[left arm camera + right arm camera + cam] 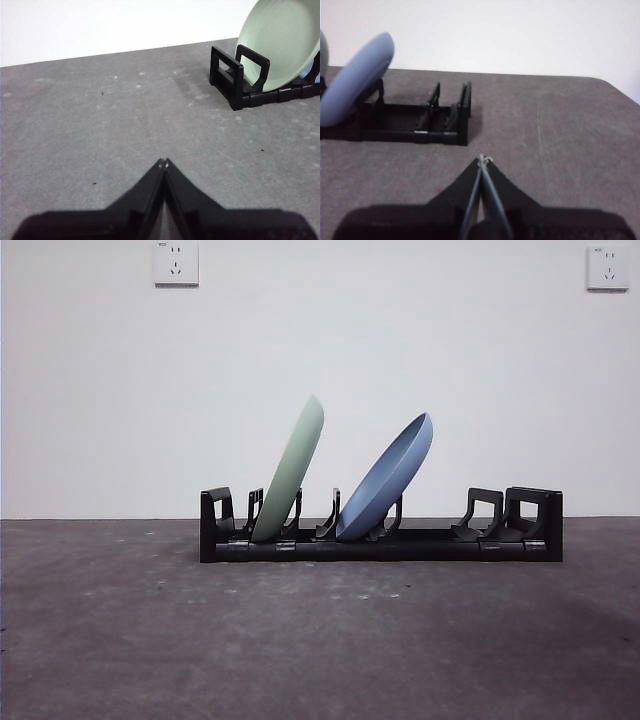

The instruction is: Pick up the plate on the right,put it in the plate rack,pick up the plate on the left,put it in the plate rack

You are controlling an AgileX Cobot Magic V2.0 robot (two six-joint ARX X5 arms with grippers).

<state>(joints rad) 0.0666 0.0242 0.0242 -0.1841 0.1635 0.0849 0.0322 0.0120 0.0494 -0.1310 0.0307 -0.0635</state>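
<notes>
The black plate rack (pixel 380 540) stands across the middle of the grey table. A pale green plate (pixel 290 472) leans in its left slots, and a blue plate (pixel 387 478) leans in the slots just right of it. Both tilt to the right. My left gripper (pixel 164 162) is shut and empty, hovering over bare table off the rack's left end (pixel 227 75), with the green plate (pixel 280 42) beyond. Off the rack's right end (pixel 450 117), my right gripper (pixel 482 159) is shut and empty, and the blue plate (pixel 355 75) shows farther along. Neither arm appears in the front view.
A white wall with two sockets (pixel 176 262) (pixel 607 267) backs the table. The rack's right slots (pixel 500 515) hold nothing. Grey tabletop (pixel 320 640) stretches in front of the rack and to both sides.
</notes>
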